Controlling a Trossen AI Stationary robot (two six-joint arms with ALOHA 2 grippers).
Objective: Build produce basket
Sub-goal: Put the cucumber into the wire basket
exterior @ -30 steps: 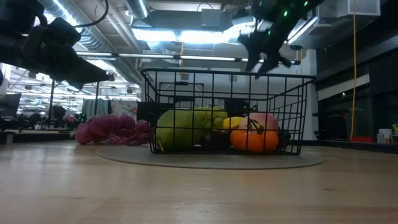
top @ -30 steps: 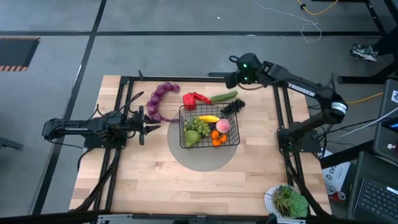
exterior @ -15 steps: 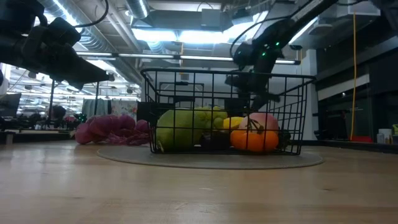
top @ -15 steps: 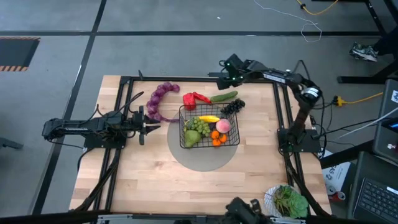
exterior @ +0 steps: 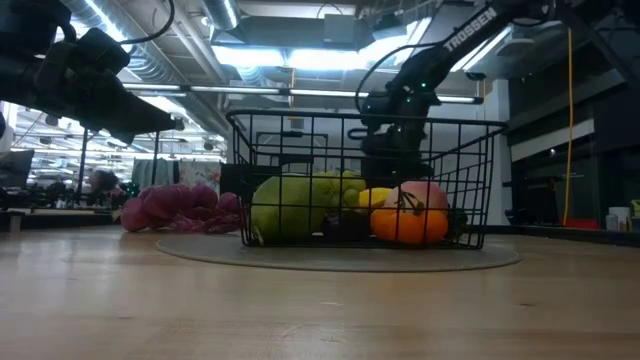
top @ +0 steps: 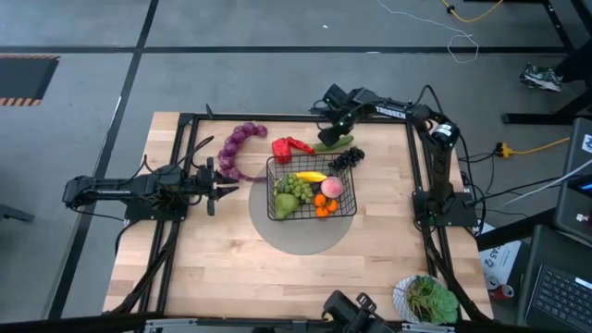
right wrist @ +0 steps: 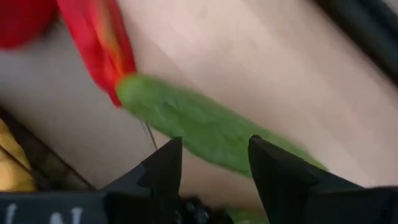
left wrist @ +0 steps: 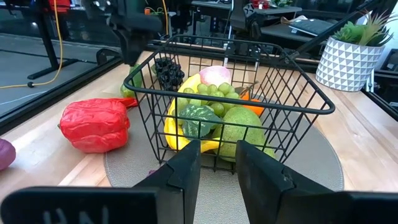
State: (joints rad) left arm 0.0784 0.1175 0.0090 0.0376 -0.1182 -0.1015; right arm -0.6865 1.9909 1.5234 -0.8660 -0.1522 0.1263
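**Right gripper over cucumber, fingers apart**

Right gripper (top: pixel 335 129) is at the table's far side, directly above the cucumber (top: pixel 335 143). In its wrist view both fingers (right wrist: pixel 163 168) stand apart, with the cucumber's green body (right wrist: pixel 205 127) lying across the gap. Contact cannot be told; nothing is gripped.

The cucumber lies on the wood just beyond the basket (top: pixel 312 189), its end meeting the red pepper (top: pixel 290 146). Dark grapes (top: pixel 346 158) rest at the basket's far right corner.

The basket sits on the grey round mat (top: pixel 296 231), holding banana, green grapes, pear, peach and oranges. Purple grape string (top: pixel 237 148) lies left of the pepper.

Left gripper (top: pixel 215 190) waits left of the basket, fingers (left wrist: pixel 180 171) slightly apart, empty.
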